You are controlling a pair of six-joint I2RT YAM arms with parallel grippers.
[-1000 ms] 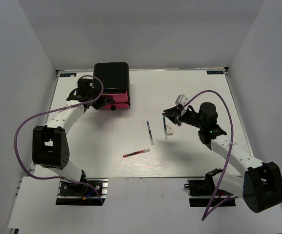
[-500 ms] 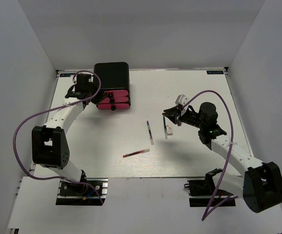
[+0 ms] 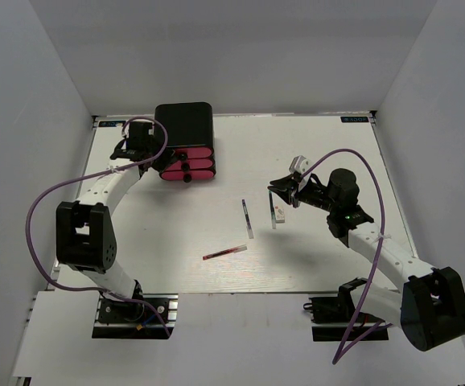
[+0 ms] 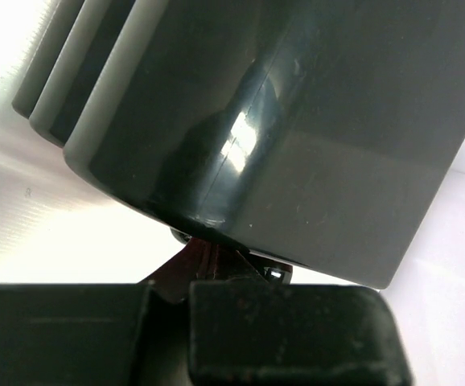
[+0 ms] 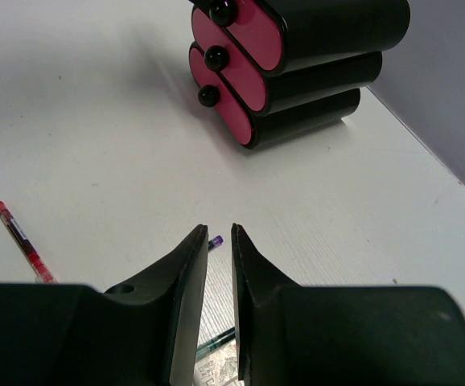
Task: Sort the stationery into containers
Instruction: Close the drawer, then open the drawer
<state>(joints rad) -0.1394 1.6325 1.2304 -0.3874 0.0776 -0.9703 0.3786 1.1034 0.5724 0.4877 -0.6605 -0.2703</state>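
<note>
The right tool point(image 3: 283, 193) hovers over the middle of the counter point(image 3: 337, 137) with its fingers drawn narrow, a slim gap between them and nothing gripped. The loose stationery lies right around it. The white block point(image 3: 280, 214) and a second thin pen point(image 5: 215, 343) sit just under and to the near side of the fingertips. A dark pen point(image 3: 248, 219) lies a little further toward the left arm's side, and the red pen point(image 3: 224, 252) is nearer the arm bases again. The dark pen's long axis runs roughly from near to far across the counter, slightly tilted, while the red pen lies almost crosswise. From the right wrist, a purple pen tip peeks through the gap between the fingers, so the line of the tool is already close to that pen. The right arm is plainly the nearer one for any of these. The drawers point(image 3: 188, 163) stand well apart at the far left in their black box point(image 3: 183, 121), and all three fronts with their knobs point(image 5: 214, 58) look pushed in. The left tool point(image 3: 144, 146) is fully closed with nothing visibly held, just at the front of the box by the top drawer's knob, and whether it touches the knob cannot be told. A likely next move is a short drop onto the piece below, with the fingers turned across its long axis
</note>
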